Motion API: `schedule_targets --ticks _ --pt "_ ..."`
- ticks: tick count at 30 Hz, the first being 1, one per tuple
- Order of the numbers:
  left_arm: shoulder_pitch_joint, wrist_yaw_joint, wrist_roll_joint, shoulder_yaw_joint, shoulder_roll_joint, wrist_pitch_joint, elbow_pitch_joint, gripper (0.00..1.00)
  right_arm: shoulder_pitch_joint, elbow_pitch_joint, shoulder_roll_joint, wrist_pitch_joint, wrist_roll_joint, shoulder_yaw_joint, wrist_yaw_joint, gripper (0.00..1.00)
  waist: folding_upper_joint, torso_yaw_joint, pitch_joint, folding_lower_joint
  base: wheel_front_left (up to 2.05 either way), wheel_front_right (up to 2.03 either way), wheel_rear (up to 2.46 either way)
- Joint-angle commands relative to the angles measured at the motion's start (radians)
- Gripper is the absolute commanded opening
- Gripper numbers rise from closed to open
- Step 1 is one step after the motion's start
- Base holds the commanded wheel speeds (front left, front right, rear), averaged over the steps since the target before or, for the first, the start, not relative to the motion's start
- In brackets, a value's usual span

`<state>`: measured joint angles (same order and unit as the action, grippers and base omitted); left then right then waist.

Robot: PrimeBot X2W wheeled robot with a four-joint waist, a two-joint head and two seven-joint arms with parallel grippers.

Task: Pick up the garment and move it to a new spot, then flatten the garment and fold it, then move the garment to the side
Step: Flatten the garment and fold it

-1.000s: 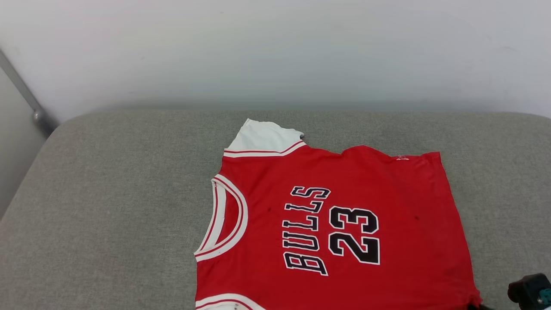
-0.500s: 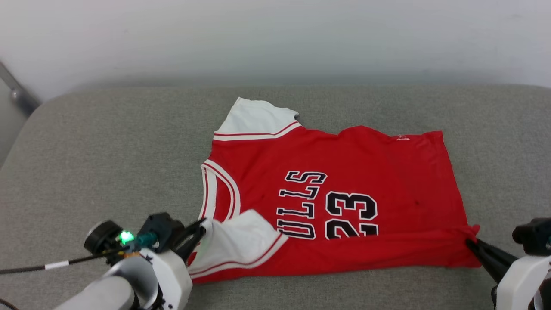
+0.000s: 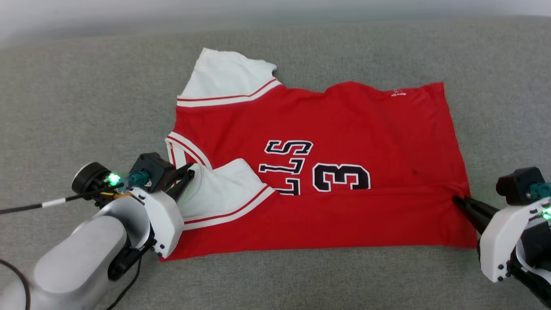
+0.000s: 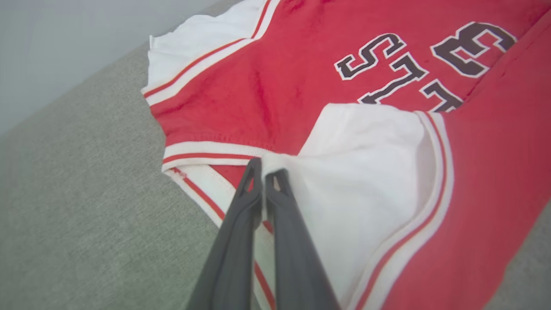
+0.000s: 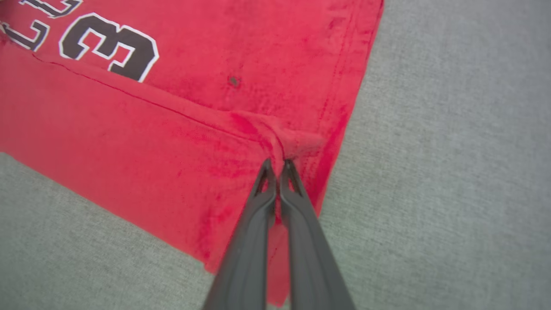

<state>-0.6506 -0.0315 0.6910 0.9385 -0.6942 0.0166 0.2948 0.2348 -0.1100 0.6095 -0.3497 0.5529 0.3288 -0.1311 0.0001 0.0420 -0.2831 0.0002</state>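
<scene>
The garment (image 3: 344, 116), a red jersey with white sleeves and black white-edged letters and a "3", lies on the grey cushion with its near long edge folded over the print. My left gripper (image 3: 189, 171) is shut on the white sleeve's corner (image 4: 275, 161) at the folded edge's left end, beside the striped neckline. My right gripper (image 3: 457, 199) is shut on a bunched red corner (image 5: 280, 146) of the folded edge at the hem end. The other white sleeve (image 3: 224, 77) lies flat at the far left. The fold hides the lower half of the lettering.
A grey fabric cushion (image 3: 86, 94) bears the garment, with bare room all around it. A pale wall runs along the cushion's far edge (image 4: 47, 47). A thin cable (image 3: 38, 204) trails off my left wrist to the left.
Both grippers have carried the near edge farther over the jersey, so the fold now covers more of the letters and number. The head camera has tilted down, shifting the whole picture.
</scene>
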Motion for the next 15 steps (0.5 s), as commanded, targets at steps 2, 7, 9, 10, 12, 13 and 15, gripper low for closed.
schedule_targets --ticks 2,7,9,10,12,13,15 --pt "-0.026 -0.013 -0.012 0.011 0.009 -0.004 0.025 0.00 0.035 -0.028 -0.003 -0.001 0.004 0.018 0.001 0.00 -0.0001 0.005 -0.036 -0.0002 0.00 0.00 0.00" --pt "-0.043 -0.040 -0.014 0.034 0.040 0.001 0.106 0.00 0.083 -0.113 -0.004 0.004 0.019 0.079 0.001 0.00 -0.0001 0.001 -0.055 -0.0002 0.00 0.00 0.00" --pt "-0.034 -0.048 -0.011 0.045 0.049 0.008 0.134 0.00 0.092 -0.133 -0.005 0.017 0.027 0.098 0.001 0.00 -0.0001 -0.002 -0.051 -0.0002 0.00 0.00 0.00" --pt "-0.029 -0.051 -0.011 0.050 0.055 0.014 0.148 0.00 0.096 -0.142 -0.005 0.021 0.032 0.106 0.001 0.00 -0.0001 -0.004 -0.046 -0.0002 0.00 0.00 0.00" --pt "-0.021 -0.054 -0.010 0.048 0.063 0.033 0.173 0.32 0.100 -0.153 -0.005 0.040 0.045 0.111 0.001 0.05 -0.0001 -0.006 -0.029 -0.0002 0.00 0.00 0.00" --pt "-0.019 -0.048 -0.008 0.043 0.065 0.048 0.182 1.00 0.102 -0.155 -0.008 0.048 0.055 0.105 0.001 0.48 -0.0001 -0.007 -0.019 -0.0002 0.00 0.00 0.00" --pt "-0.017 -0.047 0.003 0.032 0.062 0.063 0.192 1.00 0.101 -0.149 -0.005 0.072 0.059 0.091 0.001 1.00 -0.0001 -0.011 0.004 -0.0002 0.00 0.00 0.00"
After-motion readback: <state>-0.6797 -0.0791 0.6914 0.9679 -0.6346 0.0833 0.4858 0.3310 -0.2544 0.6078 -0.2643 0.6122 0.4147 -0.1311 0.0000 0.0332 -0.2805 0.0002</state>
